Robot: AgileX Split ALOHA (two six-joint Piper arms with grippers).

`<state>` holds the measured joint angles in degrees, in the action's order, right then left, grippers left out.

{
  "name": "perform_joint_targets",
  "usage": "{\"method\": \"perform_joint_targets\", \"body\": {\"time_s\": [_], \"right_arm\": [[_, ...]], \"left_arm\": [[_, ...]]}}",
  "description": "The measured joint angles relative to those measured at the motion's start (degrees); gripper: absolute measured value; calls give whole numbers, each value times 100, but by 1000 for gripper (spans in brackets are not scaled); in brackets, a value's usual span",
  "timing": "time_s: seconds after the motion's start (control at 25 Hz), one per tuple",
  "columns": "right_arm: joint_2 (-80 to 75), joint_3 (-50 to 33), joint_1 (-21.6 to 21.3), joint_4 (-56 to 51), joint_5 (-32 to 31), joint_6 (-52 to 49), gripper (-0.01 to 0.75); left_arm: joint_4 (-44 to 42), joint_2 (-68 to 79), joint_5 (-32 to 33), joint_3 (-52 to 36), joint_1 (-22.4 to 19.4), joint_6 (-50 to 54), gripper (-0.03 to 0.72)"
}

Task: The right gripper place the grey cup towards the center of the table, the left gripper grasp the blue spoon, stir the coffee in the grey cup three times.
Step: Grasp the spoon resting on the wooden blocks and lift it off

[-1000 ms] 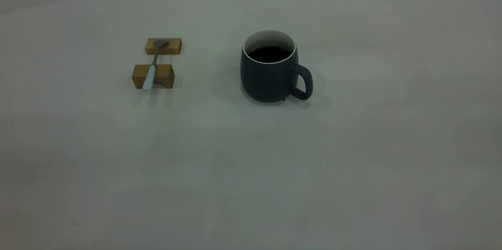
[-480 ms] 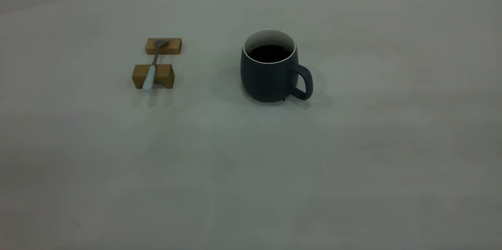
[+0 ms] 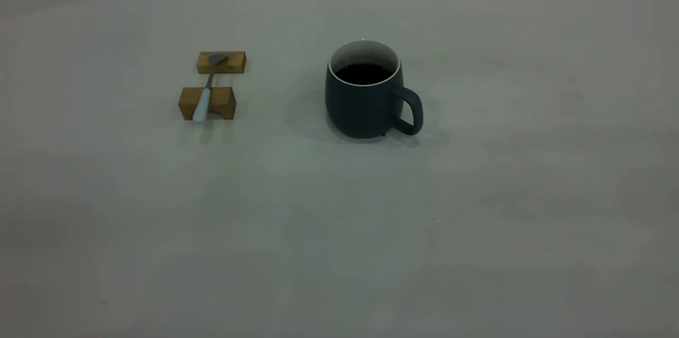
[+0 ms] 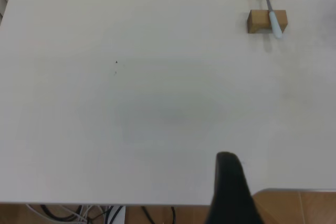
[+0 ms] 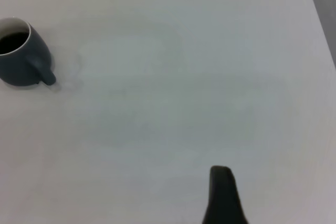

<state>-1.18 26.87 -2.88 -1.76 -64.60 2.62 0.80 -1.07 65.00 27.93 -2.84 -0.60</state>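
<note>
The full grey cup (image 3: pixel 363 91) sits mid-desk (image 3: pixel 477 221), blue spoon (image 3: pixel 204 95) at nine o'clock on wooden blocks (image 3: pixel 208 103). Jerking it risks spilling coffee (image 3: pixel 364 73). I cannot tell either pincer's state.

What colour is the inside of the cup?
Whitish inside the cup, clearest in the exterior view.

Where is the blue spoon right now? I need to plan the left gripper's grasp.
In the exterior view, the blue spoon lies at the table's left, bridging two wooden blocks, left of the grey cup.
</note>
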Motion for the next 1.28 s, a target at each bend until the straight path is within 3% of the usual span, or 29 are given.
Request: {"method": "perform_joint_targets", "body": {"time_s": [1.04, 1.28], "right_arm": [[0, 0, 0, 0, 0, 0, 338], [0, 0, 0, 0, 0, 0, 302]], "left_arm": [[0, 17, -23, 6, 0, 60, 558], [79, 1548, -1395, 394, 0, 60, 583]]}}
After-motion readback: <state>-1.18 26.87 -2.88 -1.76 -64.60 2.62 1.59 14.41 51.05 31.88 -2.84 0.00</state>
